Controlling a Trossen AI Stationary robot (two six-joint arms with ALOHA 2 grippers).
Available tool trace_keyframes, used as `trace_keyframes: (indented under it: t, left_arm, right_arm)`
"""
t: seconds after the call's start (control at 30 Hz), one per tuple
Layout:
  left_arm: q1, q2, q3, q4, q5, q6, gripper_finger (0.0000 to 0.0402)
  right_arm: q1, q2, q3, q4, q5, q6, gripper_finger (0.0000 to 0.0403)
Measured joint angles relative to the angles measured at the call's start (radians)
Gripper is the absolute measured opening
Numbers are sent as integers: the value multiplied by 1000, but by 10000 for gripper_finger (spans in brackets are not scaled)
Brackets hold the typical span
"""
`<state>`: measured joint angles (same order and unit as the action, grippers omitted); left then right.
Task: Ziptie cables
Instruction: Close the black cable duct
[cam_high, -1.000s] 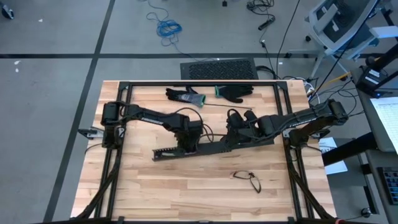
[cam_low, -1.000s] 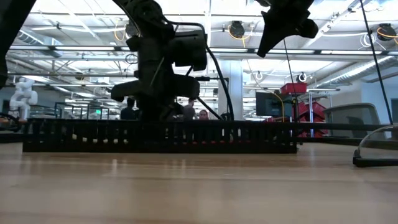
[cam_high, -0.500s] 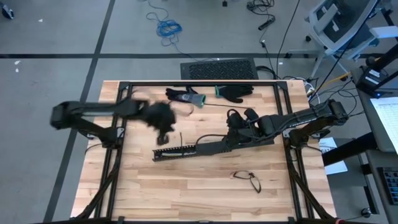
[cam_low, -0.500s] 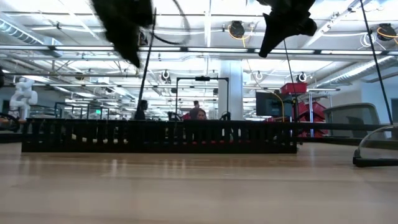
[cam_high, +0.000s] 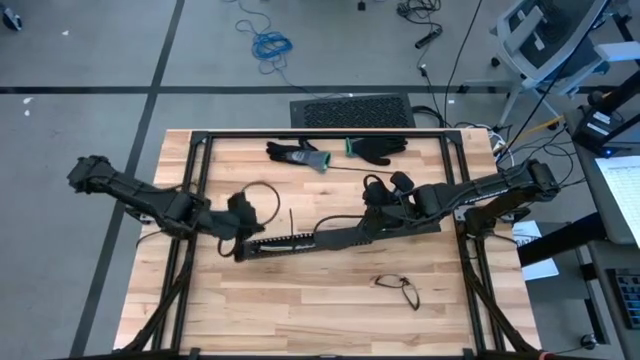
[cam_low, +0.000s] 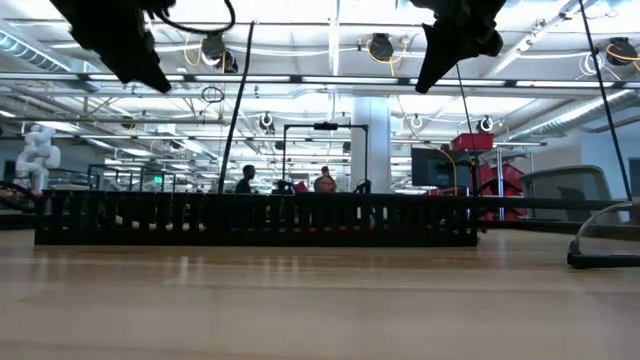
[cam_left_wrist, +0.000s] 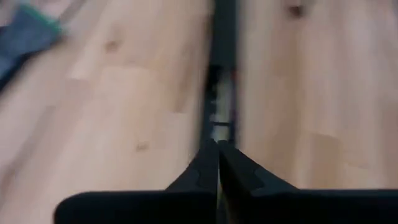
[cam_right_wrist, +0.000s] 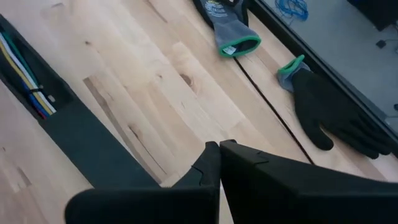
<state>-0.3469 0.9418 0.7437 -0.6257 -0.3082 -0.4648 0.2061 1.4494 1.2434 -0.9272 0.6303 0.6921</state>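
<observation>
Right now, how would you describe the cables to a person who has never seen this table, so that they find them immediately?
Start at the wooden table, then find the long black slotted duct lying across its middle. The cables lie inside that duct, along its channel. They are thin yellow, blue and red wires, the only bright coloured strands there, unlike the black duct and the two gloves at the far edge.

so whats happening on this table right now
Two robot arms are working at a wooden table on a long black slotted duct with coloured cables lying inside it. The left gripper hangs over the duct's left end, jaws shut and empty. The right gripper sits over the duct's right part, also shut on nothing. Two gloves lie at the far edge, and a small black loop of wire lies nearer.
</observation>
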Motion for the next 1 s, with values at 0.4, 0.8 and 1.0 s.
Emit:
trace_keyframes:
  t: [0.4,0.8,1.0]
  left_arm:
    - [116,174,0,-10,142,178,159]
    - [49,237,2,32,248,-184,259]
    - [68,289,15,-10,311,-184,290]
  right_arm:
    - [-55,0,0,-14,-8,81,0]
    - [-166,0,0,-63,-39,-160,0]
    - [-182,0,0,-58,-58,-268,0]
